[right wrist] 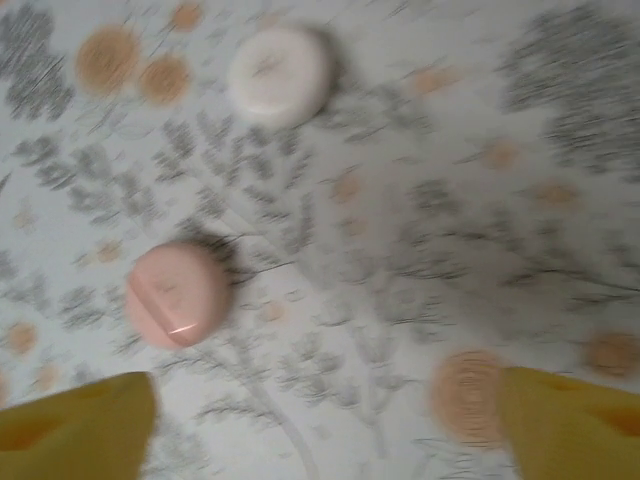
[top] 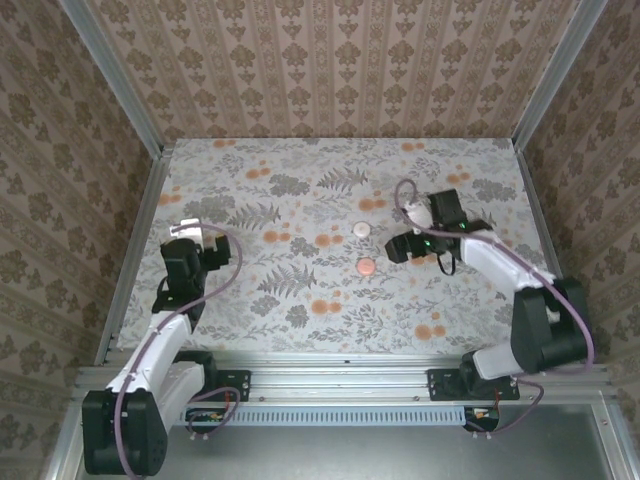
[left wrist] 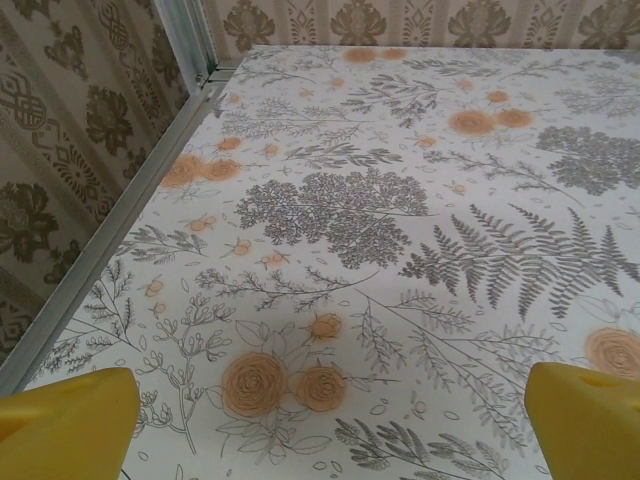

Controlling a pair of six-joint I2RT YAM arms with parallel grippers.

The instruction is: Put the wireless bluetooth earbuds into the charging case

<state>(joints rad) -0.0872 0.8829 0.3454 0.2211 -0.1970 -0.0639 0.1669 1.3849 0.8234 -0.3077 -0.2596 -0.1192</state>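
Observation:
The charging case looks to be the round pink disc with a seam (top: 366, 266) (right wrist: 178, 295), lying flat on the flower-print table. A paler round disc (top: 361, 229) (right wrist: 278, 75) lies just beyond it. My right gripper (top: 398, 247) (right wrist: 328, 385) hovers just right of both discs, open, with nothing between its yellow fingers (right wrist: 80, 425). The right wrist view is motion-blurred. I cannot make out the earbuds; they are out of view. My left gripper (top: 190, 230) (left wrist: 330, 385) is far off at the left of the table, open over bare cloth.
Patterned walls with metal posts (top: 110, 70) close in the table on three sides. A metal rail (left wrist: 120, 215) runs along the left edge close to my left gripper. Printed orange flowers (top: 325, 240) dot the cloth around the discs.

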